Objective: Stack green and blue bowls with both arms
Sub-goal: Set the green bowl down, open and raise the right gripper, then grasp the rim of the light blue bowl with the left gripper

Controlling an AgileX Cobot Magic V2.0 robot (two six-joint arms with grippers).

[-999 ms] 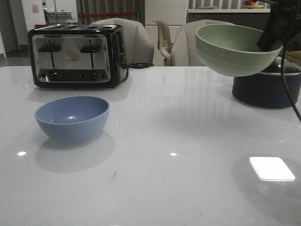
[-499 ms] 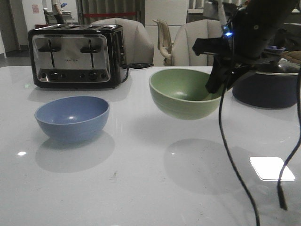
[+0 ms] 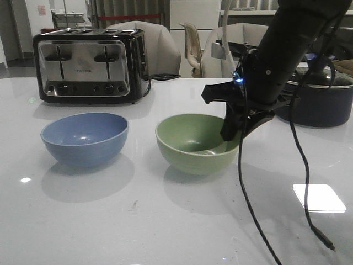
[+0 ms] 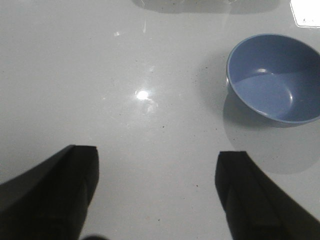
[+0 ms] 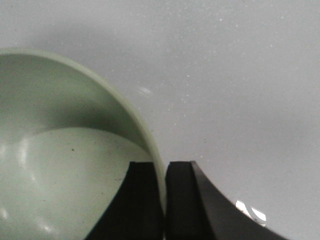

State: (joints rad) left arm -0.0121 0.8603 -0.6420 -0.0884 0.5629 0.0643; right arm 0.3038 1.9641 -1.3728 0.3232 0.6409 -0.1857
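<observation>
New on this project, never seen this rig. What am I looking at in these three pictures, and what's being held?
It is a robot with two black arms, each ending in two fingers. One picture looks forward over a white table; the other two come from cameras on the wrists.

On the table: a blue bowl, a green bowl beside it and apart from it, a toaster behind, and a dark lidded pot at the back right.

The right gripper pinches the green bowl's rim, one finger inside and one outside. The bowl looks to be sitting on the table. The left gripper is open and holds nothing, with the blue bowl ahead of it.
</observation>
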